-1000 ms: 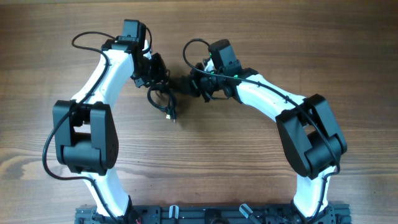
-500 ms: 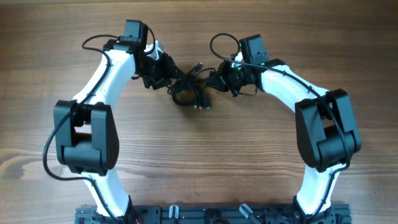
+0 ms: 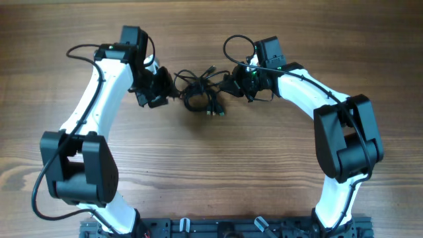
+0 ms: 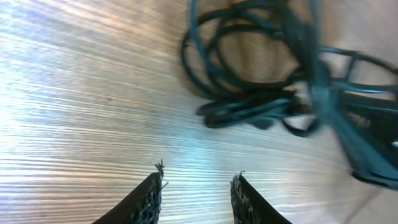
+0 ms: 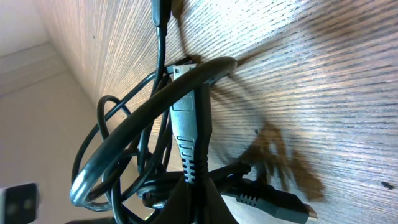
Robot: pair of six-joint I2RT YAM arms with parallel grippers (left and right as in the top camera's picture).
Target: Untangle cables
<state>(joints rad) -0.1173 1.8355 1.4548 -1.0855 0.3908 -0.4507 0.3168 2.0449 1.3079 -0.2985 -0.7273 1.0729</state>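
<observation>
The cables [image 3: 199,96] form a knotted black clump on the wooden table between the two arms, with plug ends poking out at its lower right. In the left wrist view the cables [image 4: 249,93] lie ahead of my left gripper [image 4: 198,180], which is open over bare wood and apart from them. My left gripper [image 3: 160,90] sits just left of the clump. On the clump's right side my right gripper [image 3: 228,84] is shut. The right wrist view shows that gripper [image 5: 198,186] pinching a ribbed plug end of the cables [image 5: 184,130], loops hanging round it.
The wooden table [image 3: 218,165] runs wide in front of the clump. Each arm's own thicker wire loops above its wrist, the left one [image 3: 82,51] and the right one [image 3: 234,45]. A black rail [image 3: 218,228] lines the near edge between the arm bases.
The right gripper pulled the clump rightward, then held still. My left gripper came off the clump and rose, its jaws now apart over bare wood.
</observation>
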